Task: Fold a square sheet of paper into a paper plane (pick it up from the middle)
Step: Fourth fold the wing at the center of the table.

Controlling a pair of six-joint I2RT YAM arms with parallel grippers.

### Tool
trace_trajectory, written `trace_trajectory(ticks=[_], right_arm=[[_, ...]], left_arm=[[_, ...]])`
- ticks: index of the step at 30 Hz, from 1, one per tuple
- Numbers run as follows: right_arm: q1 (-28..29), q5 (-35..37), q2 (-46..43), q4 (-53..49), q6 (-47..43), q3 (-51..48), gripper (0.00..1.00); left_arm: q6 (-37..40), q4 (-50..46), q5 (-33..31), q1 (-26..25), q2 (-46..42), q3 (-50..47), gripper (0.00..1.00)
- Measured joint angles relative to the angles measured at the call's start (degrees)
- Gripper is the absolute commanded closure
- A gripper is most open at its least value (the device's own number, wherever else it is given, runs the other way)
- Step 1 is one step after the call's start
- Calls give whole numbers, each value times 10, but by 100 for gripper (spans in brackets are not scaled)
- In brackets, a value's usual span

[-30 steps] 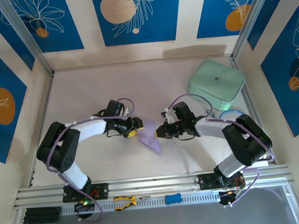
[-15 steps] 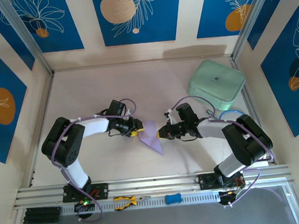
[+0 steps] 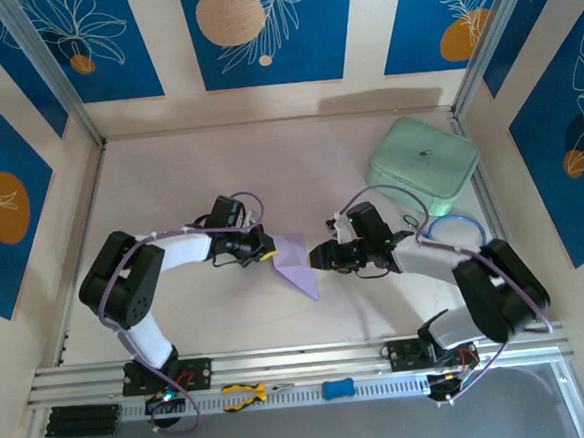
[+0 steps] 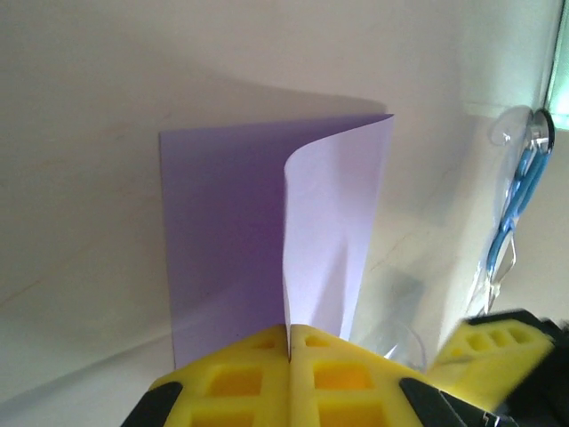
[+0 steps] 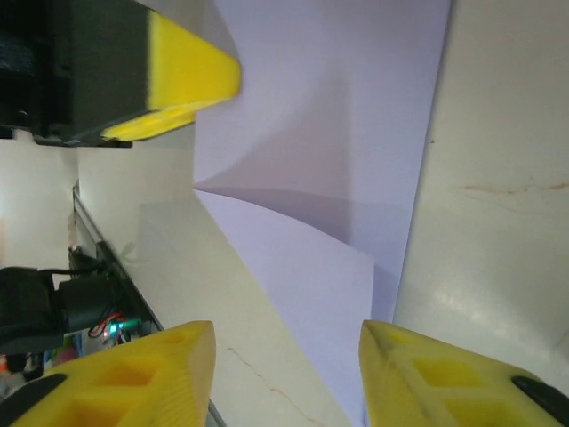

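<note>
The pale lavender sheet of paper [image 3: 295, 264] lies partly folded at the table's middle, between the two arms. My left gripper [image 3: 265, 253] is shut on its left edge; in the left wrist view the yellow pads [image 4: 240, 374] pinch a curled flap of the paper [image 4: 333, 231] that stands up over the flat layer. My right gripper [image 3: 316, 258] sits at the paper's right edge, open. In the right wrist view its yellow fingers [image 5: 133, 378] straddle the paper's near corner [image 5: 320, 267], not touching it. The left gripper's finger [image 5: 178, 76] shows there at top left.
A mint-green rounded case [image 3: 424, 165] stands at the back right. A blue-rimmed ring [image 3: 453, 230] lies beside the right arm. Pliers [image 3: 249, 391] and a blue piece [image 3: 337, 388] rest on the front rail. Walls close in the table on three sides.
The right arm's elbow has swung outward to the right, and its gripper has stayed at the paper's right edge. The left gripper holds its place on the paper; the sheet lies a little flatter.
</note>
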Motion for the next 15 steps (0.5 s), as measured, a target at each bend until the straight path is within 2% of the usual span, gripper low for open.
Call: trace_trajectory(ticks=[3, 7, 10, 15], right_arm=[[52, 91, -62, -14, -16, -4, 48], [177, 246, -118, 29, -86, -51, 48], [259, 335, -115, 53, -152, -86, 49], [322, 447, -56, 94, -246, -87, 50]], left_arm=[[-23, 16, -19, 0, -26, -28, 98], [-51, 32, -40, 0, -58, -54, 98], [-63, 34, -55, 0, -72, -59, 97], [-79, 43, -66, -5, -78, -61, 94]])
